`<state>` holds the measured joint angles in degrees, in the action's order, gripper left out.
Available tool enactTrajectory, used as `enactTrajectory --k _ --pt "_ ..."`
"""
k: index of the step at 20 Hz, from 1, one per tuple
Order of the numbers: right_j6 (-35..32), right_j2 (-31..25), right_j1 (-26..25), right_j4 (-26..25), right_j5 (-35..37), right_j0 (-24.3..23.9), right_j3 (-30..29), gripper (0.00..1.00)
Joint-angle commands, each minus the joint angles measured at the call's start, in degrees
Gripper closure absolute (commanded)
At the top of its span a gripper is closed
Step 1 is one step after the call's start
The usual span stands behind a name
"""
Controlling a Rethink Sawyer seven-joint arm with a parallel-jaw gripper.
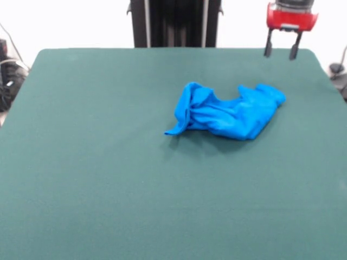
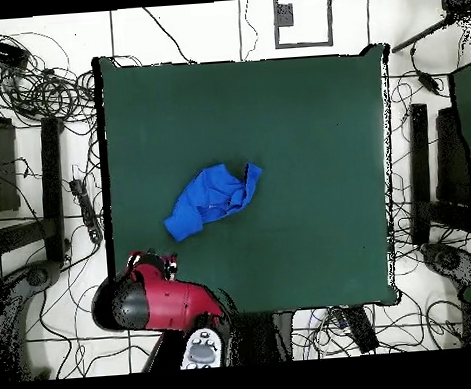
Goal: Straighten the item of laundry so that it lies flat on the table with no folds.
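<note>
Laundry (image 1: 227, 114) lies crumpled and bunched near the middle of the green desk (image 1: 108, 179); my tool (image 1: 281, 52) hangs empty, fingers spread, well apart.

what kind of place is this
Probably a robotics lab: a red robot arm beside a green-covered table, loose cables across the tiled floor, and only a crumpled blue shirt laid out.

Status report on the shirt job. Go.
Gripper open, fingers apart, empty, up at the table's far edge. Blue shirt bunched and folded mid-table, not flat. Nothing else on the cloth.
</note>
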<state>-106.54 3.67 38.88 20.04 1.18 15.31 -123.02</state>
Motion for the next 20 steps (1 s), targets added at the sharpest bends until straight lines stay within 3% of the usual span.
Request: enactTrajectory --k 1,7,12,20 --pt "-14.63 -1.81 0.68 4.73 7.04 0.78 -0.26 0.0" --pt "-6.71 8.55 -2.86 -0.8 23.26 -0.82 18.55 0.0" --pt "-3.21 4.94 -6.14 -3.64 21.77 -6.33 23.55 0.0" --pt "-3.14 3.17 -11.76 -6.81 19.35 -9.76 30.46 0.0"
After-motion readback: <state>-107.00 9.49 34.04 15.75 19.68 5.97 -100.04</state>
